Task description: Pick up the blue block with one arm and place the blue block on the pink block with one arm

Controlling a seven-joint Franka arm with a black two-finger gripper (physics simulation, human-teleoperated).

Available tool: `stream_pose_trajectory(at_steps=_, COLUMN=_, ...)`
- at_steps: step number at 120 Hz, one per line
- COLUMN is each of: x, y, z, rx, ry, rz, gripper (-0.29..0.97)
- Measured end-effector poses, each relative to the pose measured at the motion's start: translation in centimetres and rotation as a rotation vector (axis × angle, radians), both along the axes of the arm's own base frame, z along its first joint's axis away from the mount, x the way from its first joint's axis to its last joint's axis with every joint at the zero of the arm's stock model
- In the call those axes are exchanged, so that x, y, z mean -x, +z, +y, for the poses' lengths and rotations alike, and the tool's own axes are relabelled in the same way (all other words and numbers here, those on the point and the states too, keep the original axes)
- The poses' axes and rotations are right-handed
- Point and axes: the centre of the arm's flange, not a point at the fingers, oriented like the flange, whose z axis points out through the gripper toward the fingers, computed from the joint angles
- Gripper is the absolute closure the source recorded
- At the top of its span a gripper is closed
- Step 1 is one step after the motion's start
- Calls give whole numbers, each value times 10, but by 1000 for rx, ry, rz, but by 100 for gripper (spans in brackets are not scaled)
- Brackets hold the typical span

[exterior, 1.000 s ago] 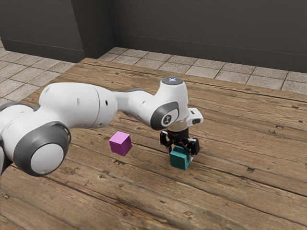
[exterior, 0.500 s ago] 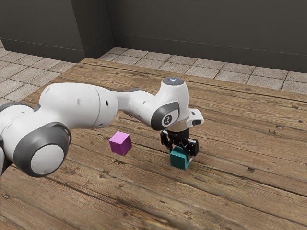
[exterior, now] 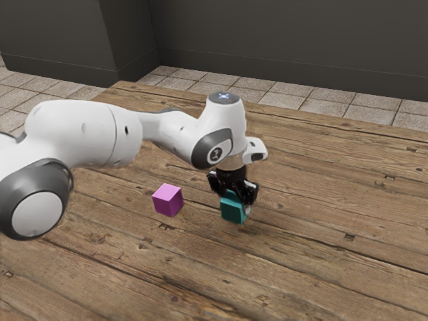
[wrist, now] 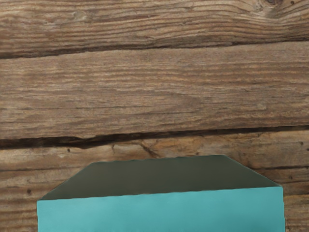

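Note:
My black gripper [exterior: 233,198] is shut on a teal-blue block [exterior: 233,211] and holds it a little above the wooden table [exterior: 321,200], its shadow just under it. The same blue block [wrist: 159,208] sits right under my hand in the wrist view, with bare planks beyond it. A pink block [exterior: 167,200] rests on the table toward the exterior view's left of the held block, about one block-width of gap between them.
The white arm [exterior: 100,147] stretches in from the exterior view's left, above and behind the pink block. Grey floor tiles [exterior: 60,100] and a dark wall [exterior: 267,33] lie beyond the table's far edge.
The blue block has left the table and shifted toward the exterior view's left with my gripper shut on it. The arm has swung the same way. The pink block has stayed put.

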Motion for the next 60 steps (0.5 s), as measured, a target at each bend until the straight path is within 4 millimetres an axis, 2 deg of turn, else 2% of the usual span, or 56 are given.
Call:
stream_pose_trajectory(at_steps=12, x=22, y=33, z=28, rx=2, ry=36, rz=-18, gripper=35)
stream_pose_trajectory(at_steps=29, x=45, y=66, z=76, rx=4, ry=87, rz=-49, gripper=36)
stream_pose_trajectory(at_steps=43, x=59, y=77, z=120, rx=-20, ry=118, rz=-58, gripper=36)
stream_pose_trajectory(at_steps=60, x=62, y=78, z=144, rx=-54, ry=102, rz=-63, gripper=36)
